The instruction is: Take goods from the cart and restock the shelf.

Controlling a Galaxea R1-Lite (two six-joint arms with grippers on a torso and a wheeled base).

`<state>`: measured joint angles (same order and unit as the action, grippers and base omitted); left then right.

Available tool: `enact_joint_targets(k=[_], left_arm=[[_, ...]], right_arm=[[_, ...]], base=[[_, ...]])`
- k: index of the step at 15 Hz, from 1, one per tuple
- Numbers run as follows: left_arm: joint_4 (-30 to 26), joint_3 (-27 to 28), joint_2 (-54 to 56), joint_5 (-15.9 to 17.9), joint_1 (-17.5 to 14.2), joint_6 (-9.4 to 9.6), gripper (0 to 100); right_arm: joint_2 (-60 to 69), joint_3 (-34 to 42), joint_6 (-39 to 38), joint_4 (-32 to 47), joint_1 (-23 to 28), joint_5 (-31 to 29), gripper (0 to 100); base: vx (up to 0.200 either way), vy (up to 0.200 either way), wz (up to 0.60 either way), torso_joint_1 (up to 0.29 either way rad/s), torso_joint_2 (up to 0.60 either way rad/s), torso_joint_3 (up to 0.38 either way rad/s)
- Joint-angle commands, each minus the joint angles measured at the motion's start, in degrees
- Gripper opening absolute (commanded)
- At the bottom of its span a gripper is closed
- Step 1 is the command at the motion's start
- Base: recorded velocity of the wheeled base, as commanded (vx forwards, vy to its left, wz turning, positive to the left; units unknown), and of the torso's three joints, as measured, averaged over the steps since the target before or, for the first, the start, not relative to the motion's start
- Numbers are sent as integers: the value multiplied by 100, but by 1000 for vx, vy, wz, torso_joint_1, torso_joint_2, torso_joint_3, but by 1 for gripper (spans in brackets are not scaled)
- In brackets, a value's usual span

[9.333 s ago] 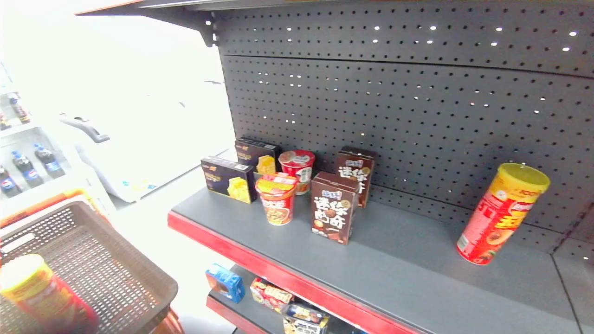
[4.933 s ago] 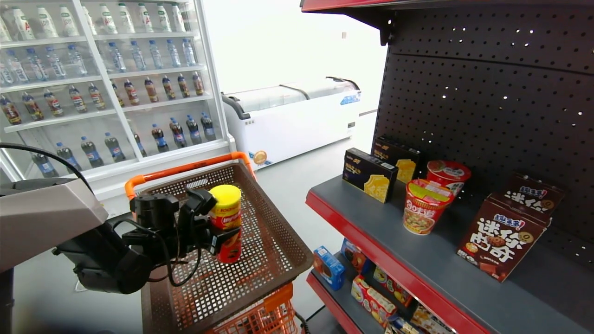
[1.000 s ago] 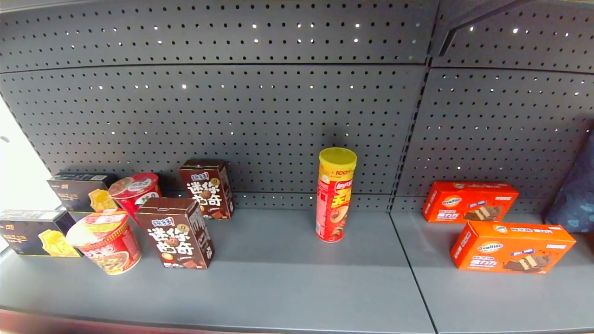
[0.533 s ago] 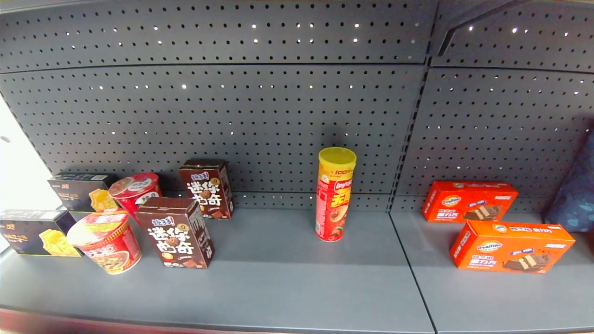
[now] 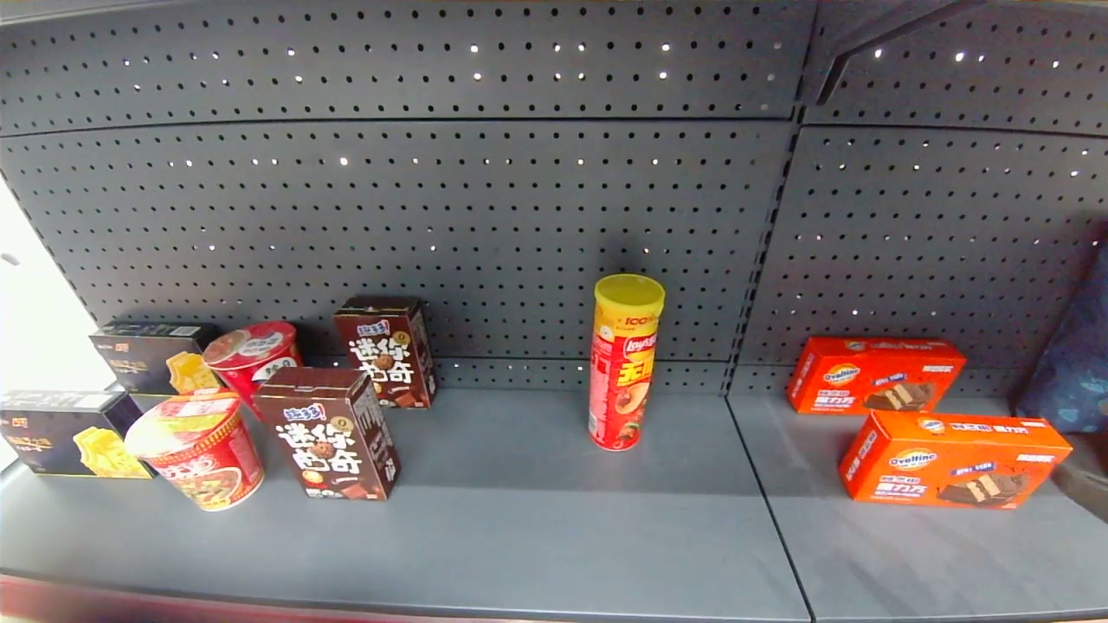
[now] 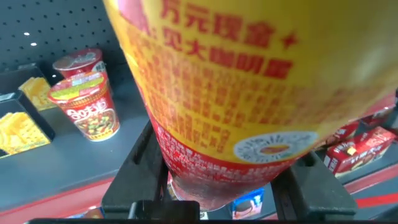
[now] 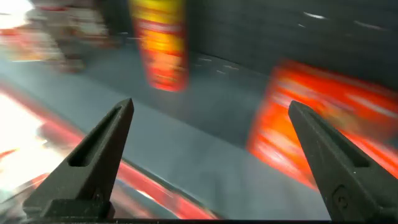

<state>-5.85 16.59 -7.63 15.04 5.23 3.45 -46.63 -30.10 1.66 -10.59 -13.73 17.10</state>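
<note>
A glossy red-and-yellow cylindrical can [image 6: 236, 93] sits clamped in the left gripper [image 6: 217, 177], in front of the flat grey metal shelf [image 5: 537, 536]. The right gripper [image 7: 210, 106] hangs with fingers spread, holding nothing. On the shelf a matching can [image 5: 625, 363], yellow-lidded, stands upright near the perforated back panel [image 5: 433, 216], between brown cartons [image 5: 329, 433] at left and flat orange boxes [image 5: 952, 459] at right.
</note>
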Motion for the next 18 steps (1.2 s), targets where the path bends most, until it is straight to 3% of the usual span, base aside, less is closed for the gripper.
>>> enact_joint_targets(k=[1,4,9,14,18], left_arm=[[-4,-16,-133,-28,-4,-11,0],[-4,-130,-230,16,22,-20,0],[-4,-279,-160,25,31,-29,0],[-13,-253,-10,16,22,-64,0],[-13,-288,-2,25,31,-73,0]], right_arm=[[-2061,-655,-104,-575,-939,469,100],[-3230,-884,432,-1428,-930,970,100],[-5225,-2202,502,-2386,-825,1656,100],[-6376,-2721,511,-2992,-939,2333,100],[-6684,-2791,511,-3089,-992,2421,100]], base=[[0,0,0,0,0,0],[0,0,0,0,0,0],[0,0,0,0,0,0],[0,0,0,0,0,0],[0,0,0,0,0,0]])
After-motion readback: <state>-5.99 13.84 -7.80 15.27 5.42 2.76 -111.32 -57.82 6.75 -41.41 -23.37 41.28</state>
